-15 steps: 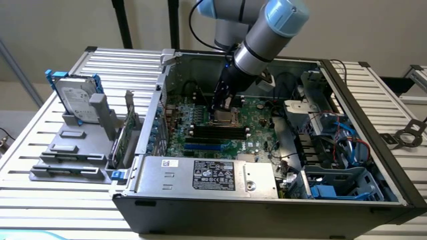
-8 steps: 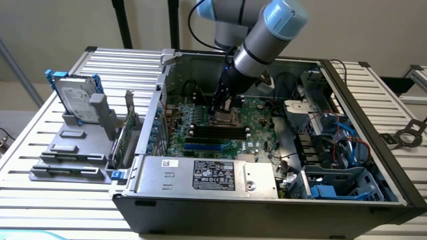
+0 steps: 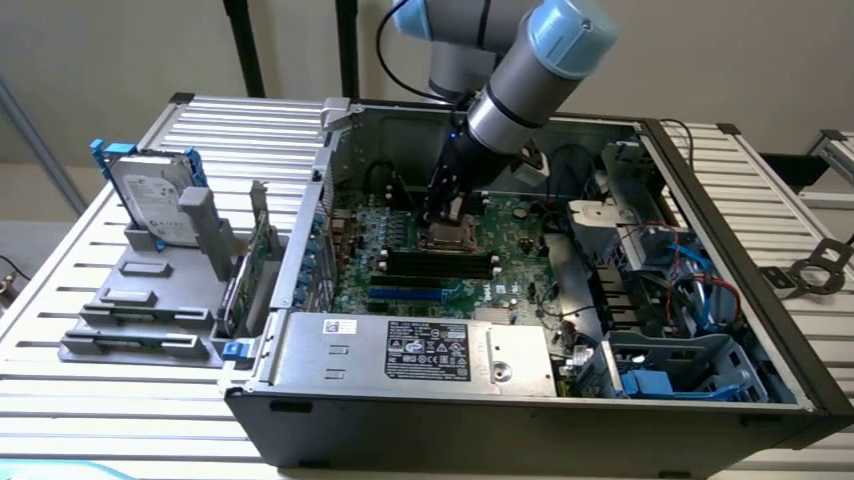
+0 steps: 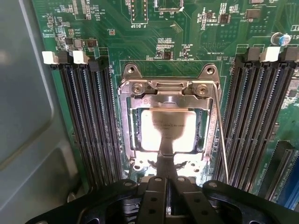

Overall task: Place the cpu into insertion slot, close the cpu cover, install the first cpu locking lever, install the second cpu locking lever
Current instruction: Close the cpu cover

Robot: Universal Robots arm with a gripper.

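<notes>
Item: cpu (image 4: 168,130), a small flat square chip, pale tan-silver with a bright glare across its face and faint printing too small to read. Location: seated flat in the insertion slot (image 3: 454,238), a square socket on the green board (image 4: 140,28) inside an open computer case (image 3: 534,420) lying on the slatted table (image 3: 134,400). Covering: the cpu cover (image 4: 168,91), a thin silvery frame plate, lies down over the chip, which shows through its central cutout; two screw heads sit along one edge of the plate. Fittings: a thin metal lever rod (image 4: 219,135) runs alongside one flank of the cover; whether it is latched cannot be told. Surroundings: banks of long black memory slots (image 4: 88,121) flank the socket on both sides. Hand (image 4: 166,156): black, poised straight over the socket, fingers drawn together with nothing between them, tip at the cover's near edge, just over the chip's rim.
</notes>
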